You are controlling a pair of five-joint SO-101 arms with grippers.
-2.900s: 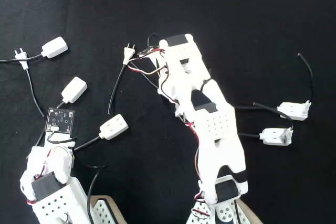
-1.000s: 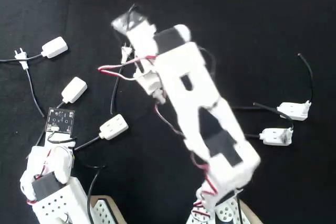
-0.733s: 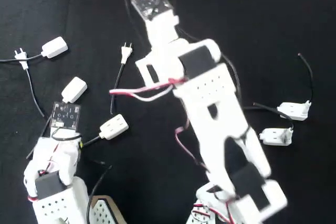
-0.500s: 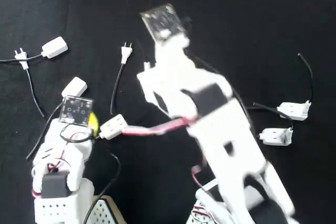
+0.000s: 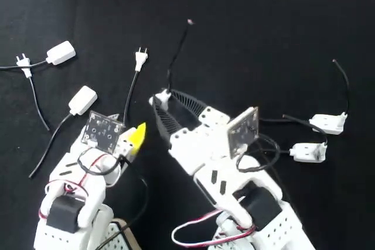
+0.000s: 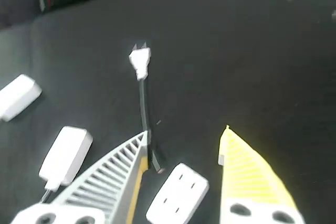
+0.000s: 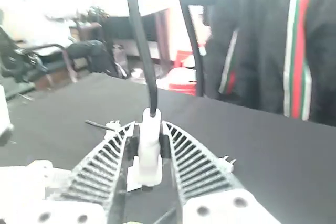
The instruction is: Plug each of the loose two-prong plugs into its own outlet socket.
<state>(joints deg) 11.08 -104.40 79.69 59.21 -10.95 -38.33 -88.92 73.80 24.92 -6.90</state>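
1. The black cloth runs past the lying plug to the table's far edge. A wide bare stretch of it lies to that plug's right.
2. The left gripper stands on the near side of the lying plug. Its two fingers are spread wide and grip nothing.
3. A socket block lies on the cloth under that gap. The free end of the lying plug's cord lies just beside it.
4. The right gripper sits to the right of the lying plug, nearer the arm bases. It is clamped on the held plug, whose black lead rises stiffly out of the grip.
5. The gripper fingers are ribbed plastic. One left finger is yellow and the other pale.
6. The plugs are small white bodies. The lying plug has two thin prongs pointing towards the far edge.
7. Two rounded white sockets lie left of the lying plug, the nearer socket and the farther socket. A small plug lies near the latter.
8. Well right of the lying plug, two white blocks lie close together. I cannot tell whether anything is seated in them.
9. The held plug's prongs are hidden between the right gripper's fingers.
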